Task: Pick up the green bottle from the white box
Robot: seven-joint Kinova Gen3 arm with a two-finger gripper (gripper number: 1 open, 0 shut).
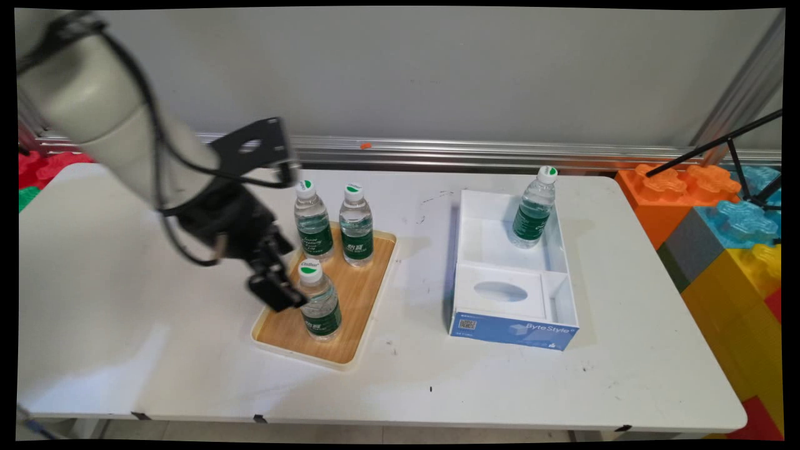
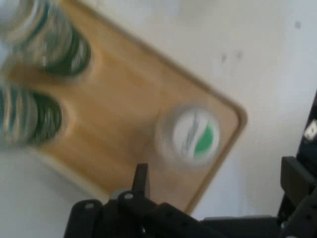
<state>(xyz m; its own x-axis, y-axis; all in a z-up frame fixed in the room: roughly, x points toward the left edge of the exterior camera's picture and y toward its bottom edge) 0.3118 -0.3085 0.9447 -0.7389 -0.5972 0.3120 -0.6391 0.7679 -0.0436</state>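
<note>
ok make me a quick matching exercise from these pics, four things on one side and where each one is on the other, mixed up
Things:
1. gripper
2. lone bottle
3. wooden tray
4. orange block

Places:
A. standing in the white box's far compartment
B. off the table's right end
C. beside the near bottle on the tray
D. on the table, left of the white box

Pairs: 1-C, 2-A, 3-D, 4-B

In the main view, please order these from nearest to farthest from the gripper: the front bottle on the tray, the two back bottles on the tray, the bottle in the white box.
From the gripper:
1. Front bottle, right beside it on the tray's near part.
2. Two back bottles, at the tray's far end; left one slightly nearer.
3. Bottle in the white box, far right.
</note>
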